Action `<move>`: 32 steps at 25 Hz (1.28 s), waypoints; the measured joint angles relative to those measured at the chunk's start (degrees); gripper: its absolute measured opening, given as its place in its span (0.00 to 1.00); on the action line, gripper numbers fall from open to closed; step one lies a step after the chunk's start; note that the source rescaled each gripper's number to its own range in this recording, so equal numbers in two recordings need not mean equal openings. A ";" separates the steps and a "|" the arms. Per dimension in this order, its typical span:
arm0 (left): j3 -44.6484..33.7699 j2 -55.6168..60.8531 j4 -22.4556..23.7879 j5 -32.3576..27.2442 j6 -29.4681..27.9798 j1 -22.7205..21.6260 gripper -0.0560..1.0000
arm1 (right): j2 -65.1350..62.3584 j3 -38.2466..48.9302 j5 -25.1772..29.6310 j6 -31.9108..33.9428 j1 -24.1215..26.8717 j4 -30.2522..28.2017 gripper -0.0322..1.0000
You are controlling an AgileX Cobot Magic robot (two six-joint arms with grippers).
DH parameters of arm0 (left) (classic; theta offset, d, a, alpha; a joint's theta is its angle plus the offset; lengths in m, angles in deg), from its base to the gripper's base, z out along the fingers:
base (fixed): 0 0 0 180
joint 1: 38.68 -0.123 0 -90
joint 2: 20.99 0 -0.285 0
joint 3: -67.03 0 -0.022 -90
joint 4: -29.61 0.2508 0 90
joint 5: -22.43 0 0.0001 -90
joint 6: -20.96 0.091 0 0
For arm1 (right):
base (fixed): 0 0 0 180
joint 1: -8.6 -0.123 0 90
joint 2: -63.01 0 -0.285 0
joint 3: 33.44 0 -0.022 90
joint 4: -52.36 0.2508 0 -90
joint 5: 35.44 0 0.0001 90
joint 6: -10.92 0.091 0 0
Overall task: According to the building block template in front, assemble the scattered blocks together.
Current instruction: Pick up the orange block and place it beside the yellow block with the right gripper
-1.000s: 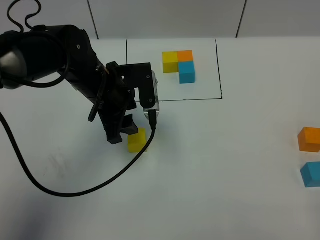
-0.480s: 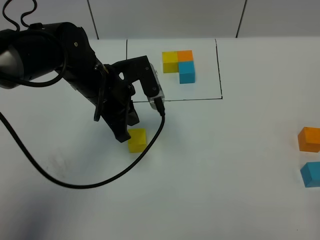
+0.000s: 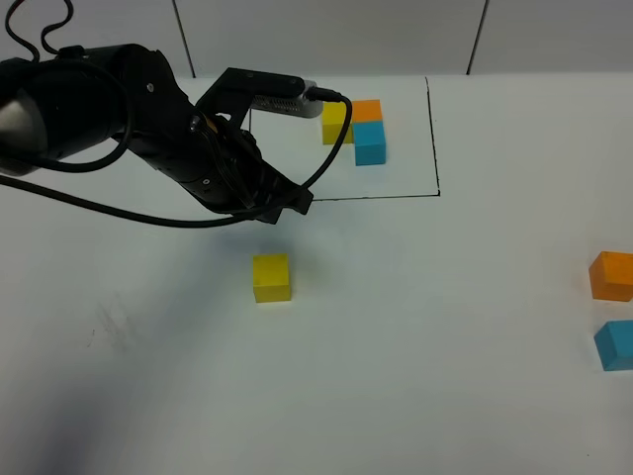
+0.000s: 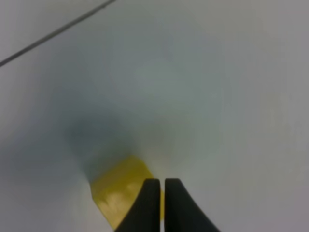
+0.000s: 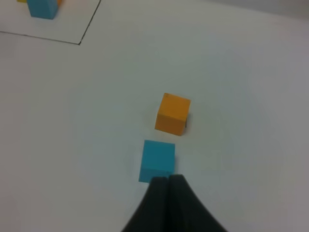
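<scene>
Three smooth, matte scattered blocks lie on the white desk (image 3: 396, 346). The yellow cube (image 3: 271, 277) sits flat, edges roughly square, at 7 o'clock from the black-framed L template (image 3: 356, 127). The orange cube (image 3: 611, 275) and blue cube (image 3: 614, 344) lie at the desk's 3 o'clock edge. The left fingers (image 4: 147, 203) and right fingers (image 5: 182, 203) are pressed together, empty.

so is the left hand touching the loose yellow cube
Apart. The exterior high view shows bare table between the left hand and the yellow cube.

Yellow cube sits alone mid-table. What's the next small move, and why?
Probably open the right gripper: its jaws are shut near the blue cube, and the orange cube beside it sits far from the yellow cube. The template puts orange against yellow, so orange likely goes first.
</scene>
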 joint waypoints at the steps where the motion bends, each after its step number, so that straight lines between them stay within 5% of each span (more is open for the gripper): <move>1: 0.00 0.00 0.51 1.10 -1.18 0.13 0.06 | 0.00 0.00 0.00 0.00 0.00 0.00 0.03; 9: 0.00 0.00 6.97 3.94 -4.03 -0.56 0.06 | 0.00 0.00 0.00 0.00 0.00 0.00 0.03; 32: -4.63 8.89 18.60 -9.68 -8.19 -20.49 0.06 | 0.00 0.00 0.00 0.01 0.00 0.00 0.03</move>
